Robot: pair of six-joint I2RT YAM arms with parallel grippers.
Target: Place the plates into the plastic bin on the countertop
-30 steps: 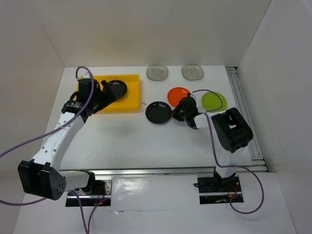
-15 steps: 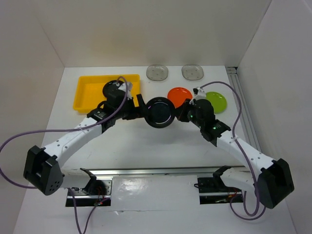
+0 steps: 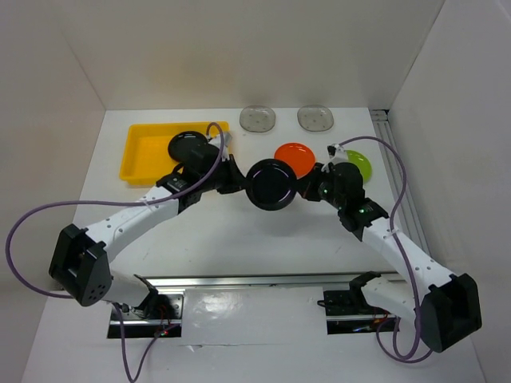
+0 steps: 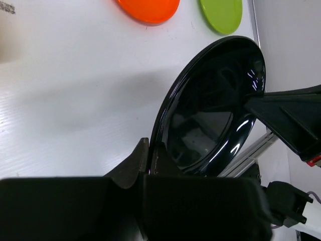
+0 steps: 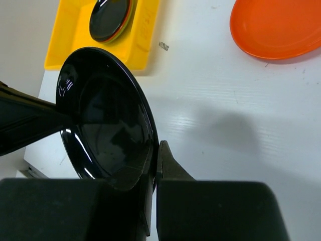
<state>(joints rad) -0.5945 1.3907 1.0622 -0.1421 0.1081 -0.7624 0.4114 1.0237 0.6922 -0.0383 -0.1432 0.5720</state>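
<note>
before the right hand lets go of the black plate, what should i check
1. Left hand clamped on the black plate rim: ok.
2. Right hand gripping the opposite rim: ok.
3. Plate off the table: ok, held tilted between the two arms.
4. Room in the bin: ok, its left part is bare.
5. Stack in the bin lying flat: ok, a black plate on top.
6. Left hand's grip firm enough to hold the plate alone: cannot tell.
</note>
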